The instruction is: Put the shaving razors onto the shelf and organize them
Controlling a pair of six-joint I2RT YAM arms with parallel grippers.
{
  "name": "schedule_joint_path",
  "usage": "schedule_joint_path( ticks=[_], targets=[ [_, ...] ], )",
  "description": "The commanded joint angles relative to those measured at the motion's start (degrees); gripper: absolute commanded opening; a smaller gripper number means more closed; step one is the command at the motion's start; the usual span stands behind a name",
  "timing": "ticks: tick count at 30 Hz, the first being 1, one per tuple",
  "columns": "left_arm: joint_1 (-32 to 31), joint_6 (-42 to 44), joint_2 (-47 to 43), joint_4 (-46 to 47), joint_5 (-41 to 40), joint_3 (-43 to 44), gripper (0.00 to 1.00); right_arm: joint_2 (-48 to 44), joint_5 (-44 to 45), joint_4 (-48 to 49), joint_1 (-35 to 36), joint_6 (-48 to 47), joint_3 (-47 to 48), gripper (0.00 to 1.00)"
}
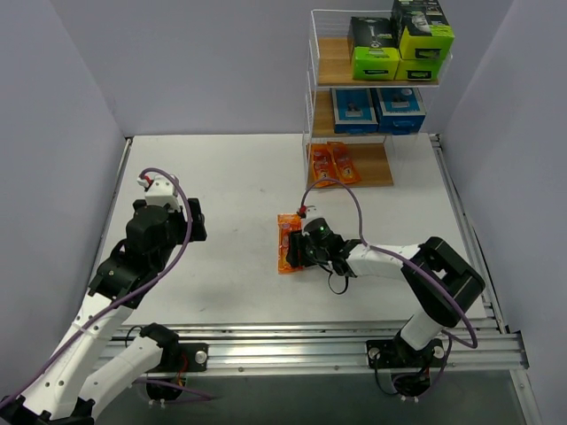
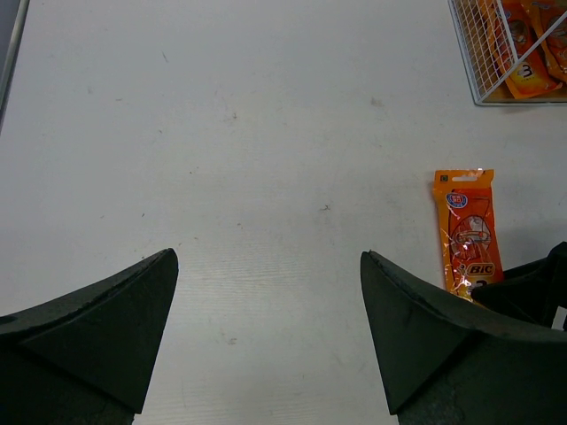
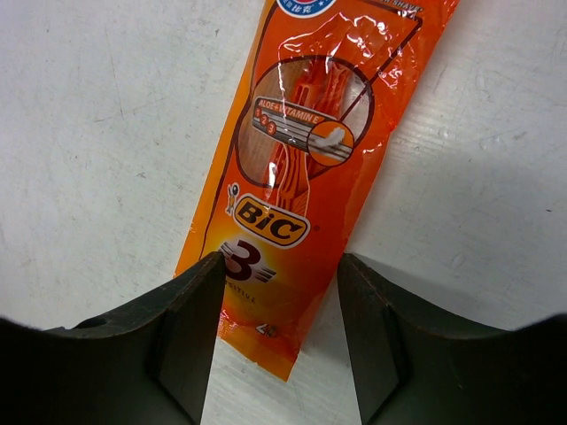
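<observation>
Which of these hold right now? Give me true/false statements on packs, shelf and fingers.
1. One orange packet lies on the table. True.
2. The green boxes sit on the shelf's bottom tier. False: they are on the top tier; more orange packets fill the bottom.
3. The right fingers straddle the table packet's end. True.
4. The left fingers hold a blue card. False: they are open over bare table; the blue cards are on the middle tier.

A white surface (image 1: 221, 177) was seen enclosed on three sides by plain pale-grey walls (image 1: 204, 62), under even light.
</observation>
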Motion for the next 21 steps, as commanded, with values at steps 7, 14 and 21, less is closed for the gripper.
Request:
schedule_joint_path(
  ticks=[7,14,21],
  targets=[
    [0.2,-0.18,-0.02,2.72,-0.08,0.38,0.93,2.89,3.04,-2.13,1.56,1.77,1.71,0.38],
    [0.2,-0.18,0.16,2.63,-0.08,0.38,0.93,2.98,2.69,-1.69,1.56,3.0,1.36,0.14],
    [0.2,-0.26,0.16,2.54,-0.17,0.38,0.93,1.14,3.21,-2.21,1.38,3.53,0.48,0.01]
  ],
)
